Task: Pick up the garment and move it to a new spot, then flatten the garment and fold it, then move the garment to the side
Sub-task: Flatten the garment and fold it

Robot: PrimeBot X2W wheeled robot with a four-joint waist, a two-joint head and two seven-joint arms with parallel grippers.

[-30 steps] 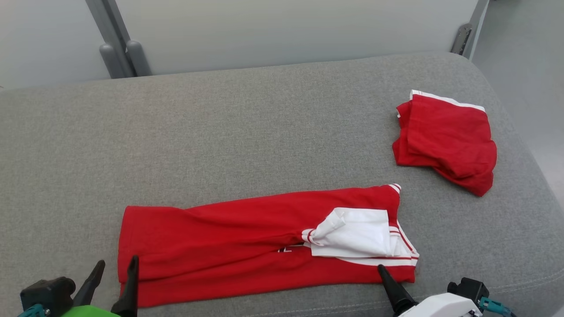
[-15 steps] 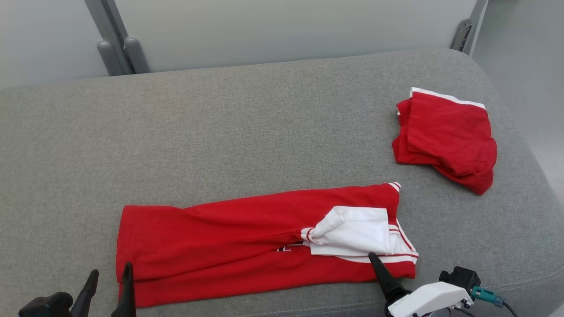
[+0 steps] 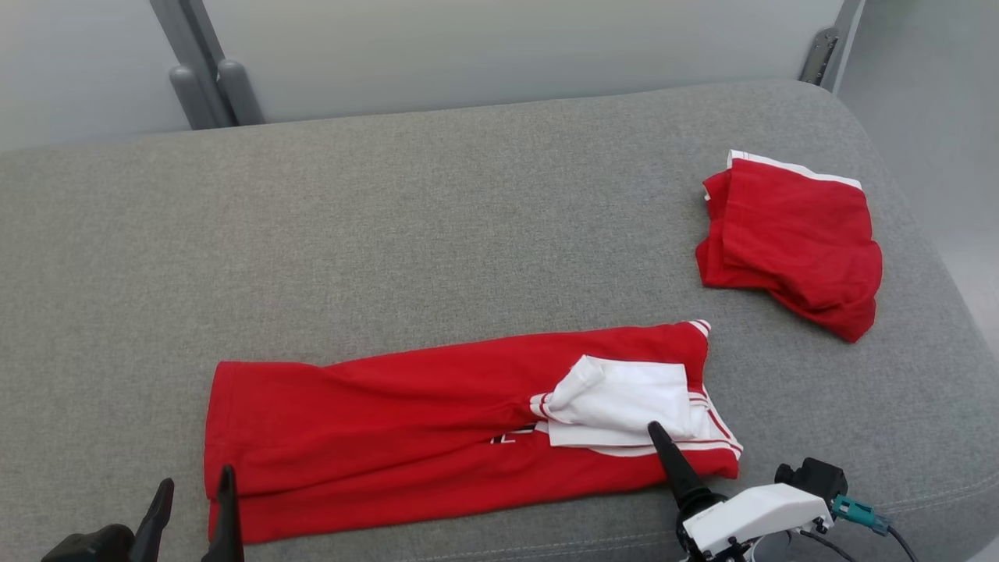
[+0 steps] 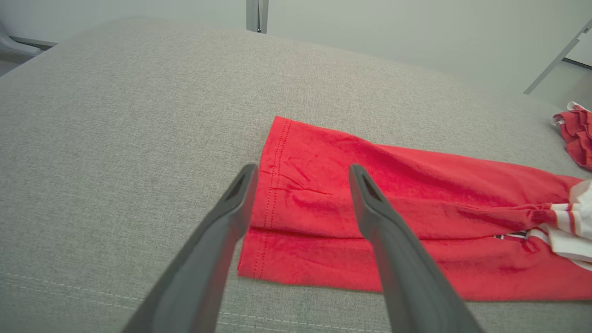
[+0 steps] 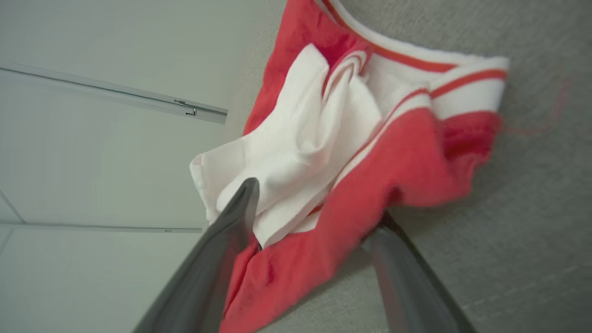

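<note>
You are mid-fold: the long red fabric garment (image 3: 375,437) lies on the grey fabric cushion (image 3: 468,234), near its front edge. Left gripper (image 4: 301,171) and right gripper (image 5: 319,203) stand spread at the garment's ends; next, pinch both ends.

In the right wrist view, at lower right, one fingertip of the right gripper (image 5: 317,201) is hidden under the edge of the red garment (image 5: 393,157). At the head view's bottom left, the frame cuts off the left gripper (image 3: 197,478). The garment's dark print (image 3: 506,439) is too small to read.
</note>
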